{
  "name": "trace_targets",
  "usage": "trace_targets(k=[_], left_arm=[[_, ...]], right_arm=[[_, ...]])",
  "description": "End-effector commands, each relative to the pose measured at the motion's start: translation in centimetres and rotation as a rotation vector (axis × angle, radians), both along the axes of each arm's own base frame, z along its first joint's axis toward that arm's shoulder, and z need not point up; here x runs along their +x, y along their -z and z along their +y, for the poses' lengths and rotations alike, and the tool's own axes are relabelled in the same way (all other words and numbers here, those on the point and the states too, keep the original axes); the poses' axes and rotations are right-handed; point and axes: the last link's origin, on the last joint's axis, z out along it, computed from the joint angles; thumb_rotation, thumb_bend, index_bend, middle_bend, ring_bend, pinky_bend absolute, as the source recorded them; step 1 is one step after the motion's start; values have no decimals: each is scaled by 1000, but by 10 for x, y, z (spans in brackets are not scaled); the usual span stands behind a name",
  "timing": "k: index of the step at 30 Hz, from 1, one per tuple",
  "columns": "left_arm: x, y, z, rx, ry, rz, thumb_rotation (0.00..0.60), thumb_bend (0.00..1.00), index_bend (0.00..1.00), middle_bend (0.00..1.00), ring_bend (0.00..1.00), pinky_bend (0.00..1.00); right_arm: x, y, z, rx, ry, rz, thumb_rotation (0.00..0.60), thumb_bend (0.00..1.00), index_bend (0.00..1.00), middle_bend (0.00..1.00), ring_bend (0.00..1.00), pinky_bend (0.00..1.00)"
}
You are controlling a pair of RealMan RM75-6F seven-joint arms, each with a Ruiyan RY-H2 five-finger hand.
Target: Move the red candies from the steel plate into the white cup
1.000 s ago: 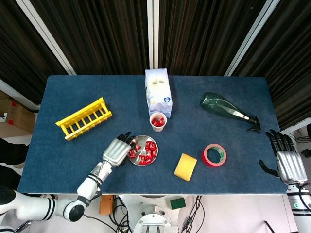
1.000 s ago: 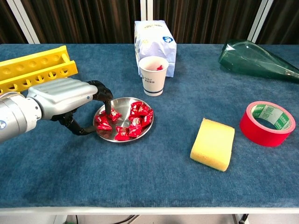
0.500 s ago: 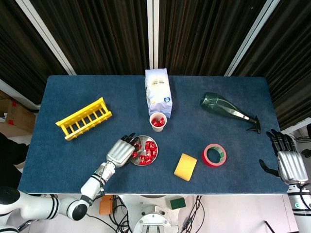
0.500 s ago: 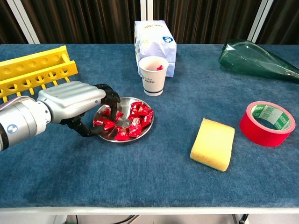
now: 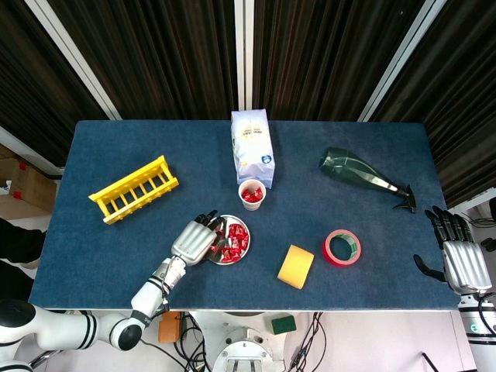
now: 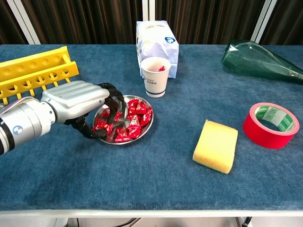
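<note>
The steel plate (image 6: 127,141) lies in front of the white cup (image 6: 155,75) and holds several red candies (image 6: 136,116). My left hand (image 6: 78,100) reaches over the plate's left side from the left. Its fingers (image 6: 115,108) curl down into the candy pile, and its thumb sits at the plate's near-left rim. Whether a candy is pinched is hidden by the fingers. The cup has a few red candies inside. From the head view, the left hand (image 5: 197,241) covers the left of the plate (image 5: 235,220), below the cup (image 5: 252,194). My right hand (image 5: 463,264) rests spread at the table's right edge, holding nothing.
A white bag (image 6: 157,42) stands just behind the cup. A yellow rack (image 6: 33,71) lies at the left, a yellow sponge (image 6: 215,145) and a red tape roll (image 6: 271,124) to the right, and a green spray bottle (image 6: 258,60) at the back right.
My left hand has slid rightward, further over the plate, and its fingers have curled deeper into the candies. The right hand has not moved.
</note>
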Motion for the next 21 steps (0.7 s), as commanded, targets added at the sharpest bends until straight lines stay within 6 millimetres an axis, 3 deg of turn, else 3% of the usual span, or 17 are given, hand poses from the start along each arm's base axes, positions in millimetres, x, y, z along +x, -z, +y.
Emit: trace_targets(k=[1,13,21], left_arm=[[2,-2,0,7,2,-15,600,316,586,150,33,204],[32,-34,11,98,56,-102,600,316,596,156,34,204],[71,-30,40,139,75,-170,600,316,599,158,34,204]], right_arm=[[0,0,0,-1,0,-1,600,289,0,0,0,0],[1,1,1,3,-3,1,600,289,0,0,0,0],[1,0,1,-1,-3,1,600,288,0,0,0,0]])
